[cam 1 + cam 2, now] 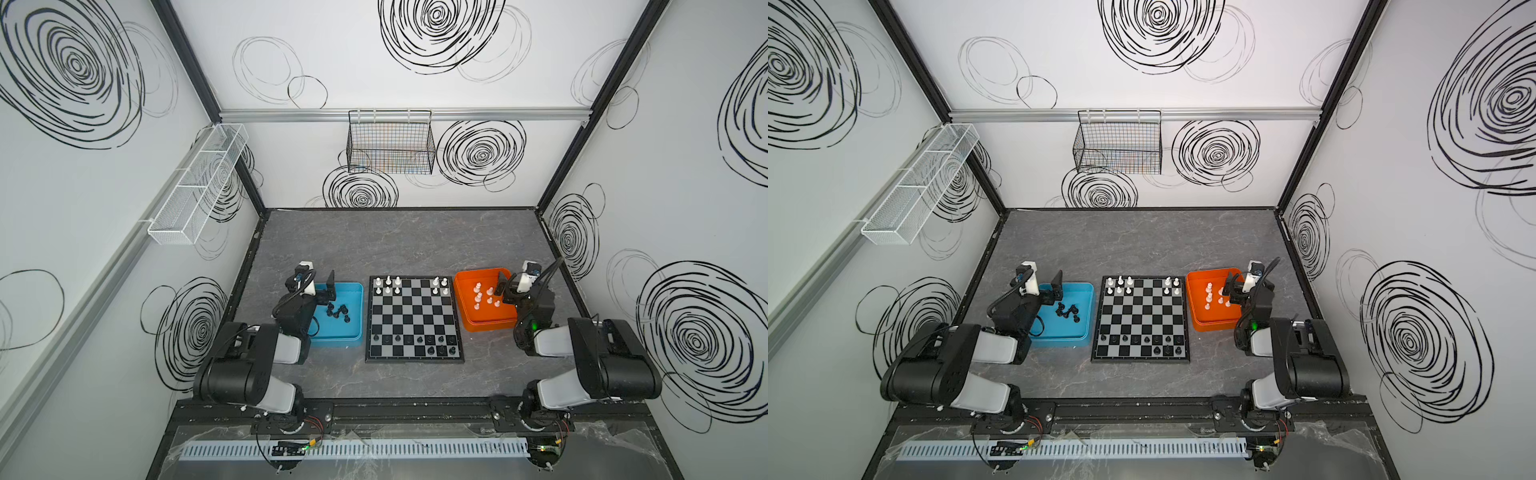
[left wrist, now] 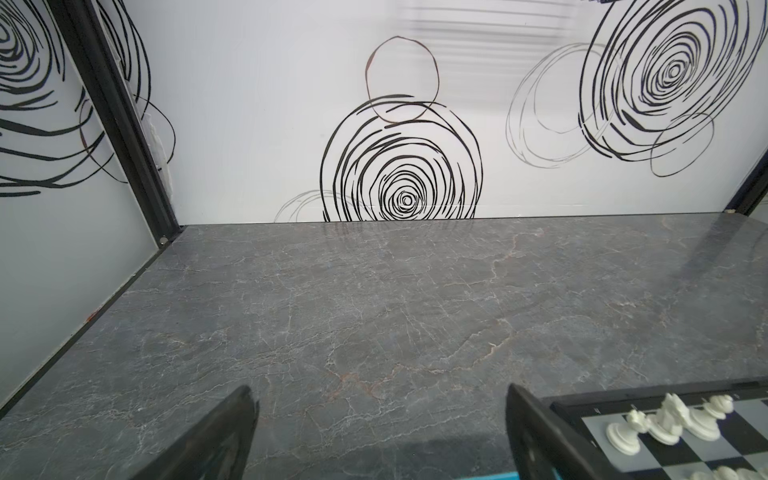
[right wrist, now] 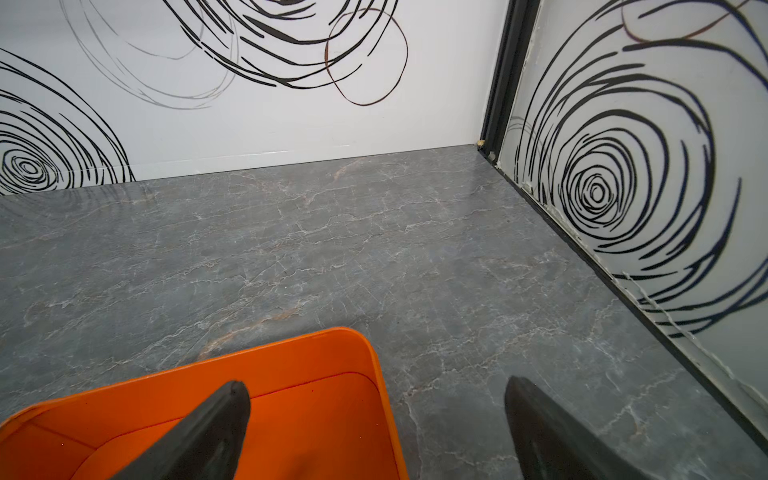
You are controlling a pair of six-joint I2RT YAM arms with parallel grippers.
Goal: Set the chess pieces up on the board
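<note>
Grey marbled worktop [image 1: 415, 241] fills the booth, and the board [image 1: 413, 316] lies toward its near edge, midway between the arms.

On the board's two nearest rows stand some black chess pieces [image 1: 419, 340], with gaps on the near-left squares. More of them lie clumped, touching one another, in the blue tray [image 1: 336, 343] just beside the board's left edge. The orange tray [image 1: 490, 324], just beside its right edge, holds scattered white chess pieces [image 1: 482, 296]. Others stand in two clusters on the board's far rows.

The left end effector [image 2: 378, 395] hangs released and empty over the blue tray's far-left corner. The right end effector [image 3: 376, 382], equally spread and empty, straddles the orange tray's far-right corner, with one finger over the tray and the other over bare worktop.

Likely trouble:
- **Tray rim:** a straight descent on the right would probably strike the tray's rim and shove the tray.
- **Clump:** a wide close into the black clump could catch two pieces or flick one out.
- **Grip:** small, glossy pieces may twist or slip when pinched.
- **Placement:** setting a piece beside the standing clusters risks toppling its neighbours.
</note>
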